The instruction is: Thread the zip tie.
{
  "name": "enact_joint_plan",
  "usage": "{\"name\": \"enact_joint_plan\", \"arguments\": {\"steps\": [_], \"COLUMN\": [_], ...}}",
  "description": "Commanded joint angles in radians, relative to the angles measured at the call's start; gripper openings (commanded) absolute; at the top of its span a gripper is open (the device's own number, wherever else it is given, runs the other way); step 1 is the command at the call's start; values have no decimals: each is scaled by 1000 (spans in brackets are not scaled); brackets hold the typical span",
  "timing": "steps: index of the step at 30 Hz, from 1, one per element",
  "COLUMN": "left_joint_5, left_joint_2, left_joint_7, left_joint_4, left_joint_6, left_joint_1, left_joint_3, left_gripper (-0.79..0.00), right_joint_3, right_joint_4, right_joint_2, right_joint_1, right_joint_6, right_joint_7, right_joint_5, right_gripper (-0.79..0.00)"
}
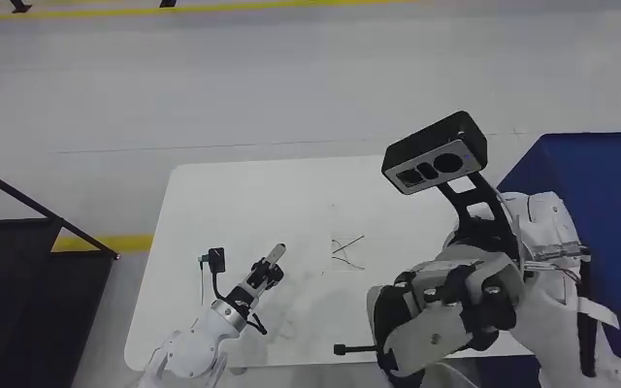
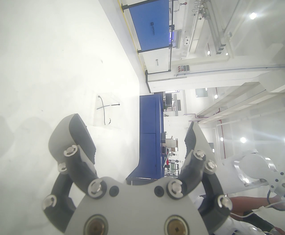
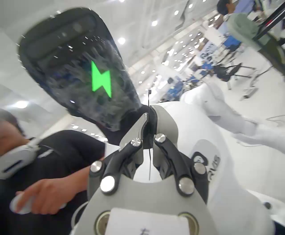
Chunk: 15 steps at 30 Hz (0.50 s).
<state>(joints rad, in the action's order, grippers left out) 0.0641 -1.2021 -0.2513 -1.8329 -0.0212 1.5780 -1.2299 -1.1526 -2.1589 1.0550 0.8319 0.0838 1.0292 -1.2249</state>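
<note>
Open tabletop: left claw to ties

I work in a large, bright robotics hall. My white table stands on a bare grey floor, which is marked with a yellow line at the far side. Blue partition panels on black frames divide the space. Rows of ceiling lights shine overhead, and office chairs stand in the room behind.

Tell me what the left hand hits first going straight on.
Likely nothing, though depth is unclear: the open left hand aims across the white table, the crossed black zip ties lying beside its line.
</note>
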Motion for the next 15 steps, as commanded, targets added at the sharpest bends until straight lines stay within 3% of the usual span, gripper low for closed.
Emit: {"name": "enact_joint_plan", "arguments": {"steps": [1,3,7,15], "left_joint_5": [0,0,0,0], "left_joint_2": [0,0,0,0], "left_joint_7": [0,0,0,0], "left_joint_4": [0,0,0,0], "left_joint_6": [0,0,0,0], "left_joint_1": [0,0,0,0], "left_joint_3": [0,0,0,0], "left_gripper": [0,0,0,0], "right_joint_3": [5,1,-72,-267], "right_joint_4": [12,25,98,469], "right_joint_2": [2,3,-14,-48], "right_joint_1": [-1,2,18,189], "right_joint_6": [-12,-41,-110,-141], "right_joint_7": [4,0,-15,154], "right_joint_5": [22,85,463,431], "right_gripper": [-785,-785,-785,-785]}}
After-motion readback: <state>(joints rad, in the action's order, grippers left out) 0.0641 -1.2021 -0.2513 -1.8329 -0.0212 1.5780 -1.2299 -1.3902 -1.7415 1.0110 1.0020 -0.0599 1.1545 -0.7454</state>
